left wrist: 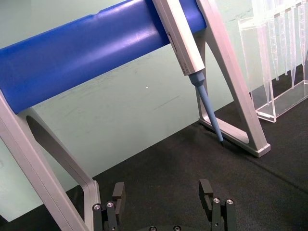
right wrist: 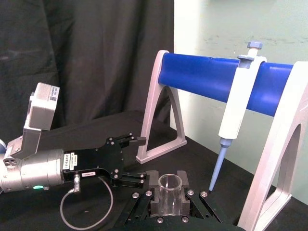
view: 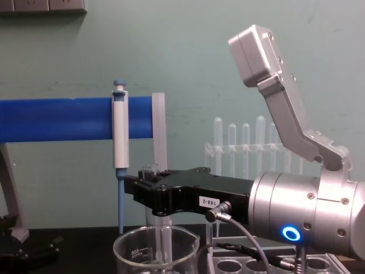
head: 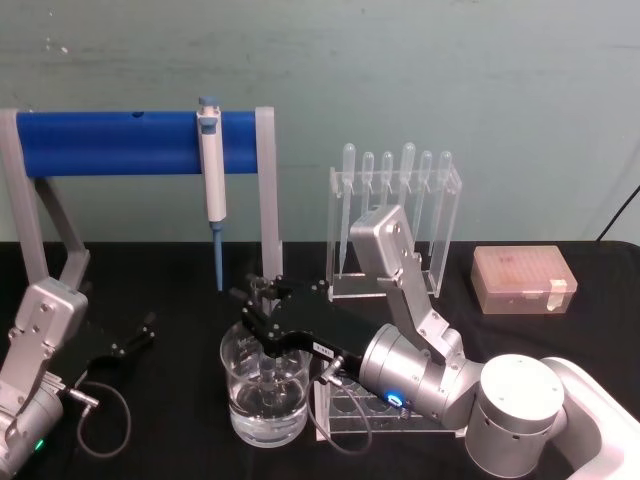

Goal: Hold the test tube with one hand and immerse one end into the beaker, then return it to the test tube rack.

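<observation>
The clear test tube (head: 270, 375) stands upright, clamped near its open rim (right wrist: 170, 184) by my right gripper (head: 263, 305). Its lower part reaches down inside the wide glass beaker (head: 240, 395), which holds clear liquid at the bottom. From the chest, the tube rim (view: 150, 169) sticks up just above the black jaws of the right gripper (view: 149, 191), and the tube runs down past the beaker's rim (view: 122, 246). I cannot tell whether the tube's end touches the liquid. My left gripper (head: 140, 335) rests open and empty at the left, its fingers (left wrist: 207, 190) spread over the black cloth.
A blue bar stand (head: 110, 143) with a hanging micropipette (head: 211, 170) spans the back left. A clear rack of plastic pipettes (head: 395, 215) stands behind the right arm, a pink tip box (head: 522, 278) to its right. A tube rack (head: 350, 410) sits beside the beaker.
</observation>
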You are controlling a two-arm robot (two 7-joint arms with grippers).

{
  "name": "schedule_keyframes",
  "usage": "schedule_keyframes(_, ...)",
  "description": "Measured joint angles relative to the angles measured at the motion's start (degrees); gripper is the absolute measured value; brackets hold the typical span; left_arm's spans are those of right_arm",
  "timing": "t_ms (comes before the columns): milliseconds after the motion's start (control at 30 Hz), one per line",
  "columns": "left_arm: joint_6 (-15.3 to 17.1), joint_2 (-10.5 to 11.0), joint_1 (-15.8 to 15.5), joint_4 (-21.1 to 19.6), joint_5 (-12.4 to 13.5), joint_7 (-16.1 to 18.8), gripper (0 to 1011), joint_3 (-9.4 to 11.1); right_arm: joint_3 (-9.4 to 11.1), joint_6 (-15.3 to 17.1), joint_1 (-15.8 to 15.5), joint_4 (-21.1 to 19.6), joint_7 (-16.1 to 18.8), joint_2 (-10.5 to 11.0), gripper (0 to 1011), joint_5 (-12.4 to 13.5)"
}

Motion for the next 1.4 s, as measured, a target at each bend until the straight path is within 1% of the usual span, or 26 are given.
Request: schedule_keyframes(1400,0.0,0.0,0.0,0.0,0.0,0.0,1000,0.0,0.0,0.0,0.0,0.0,0.0,0.0,224,0.0)
